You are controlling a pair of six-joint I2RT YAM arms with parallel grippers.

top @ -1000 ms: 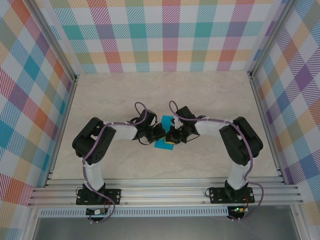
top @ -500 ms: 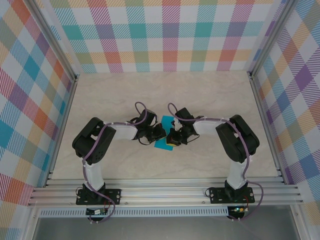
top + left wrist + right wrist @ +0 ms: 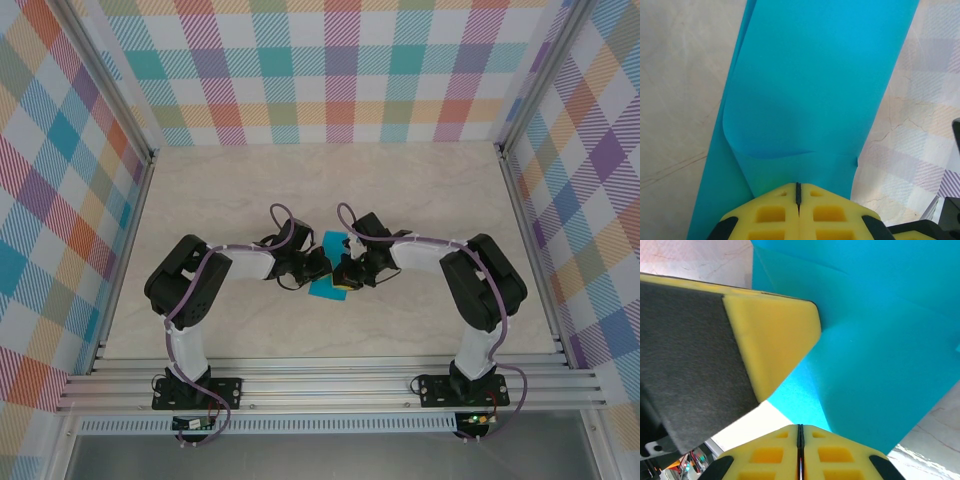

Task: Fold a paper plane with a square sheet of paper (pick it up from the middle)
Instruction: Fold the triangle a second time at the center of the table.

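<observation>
Yellow foam pads of the left gripper (image 3: 798, 194) are pressed together on the near edge of the paper (image 3: 810, 75), which runs away from them doubled over in a soft curl that is not yet pressed flat. The right gripper (image 3: 800, 434) also has its pads together where the sheet's edge meets them, apparently pressing along it. The sheet sits between the two at the middle of the table (image 3: 420, 190), with a lengthwise fold begun but no nose or wings, so I judge the task early: that crease and every later fold remain.
</observation>
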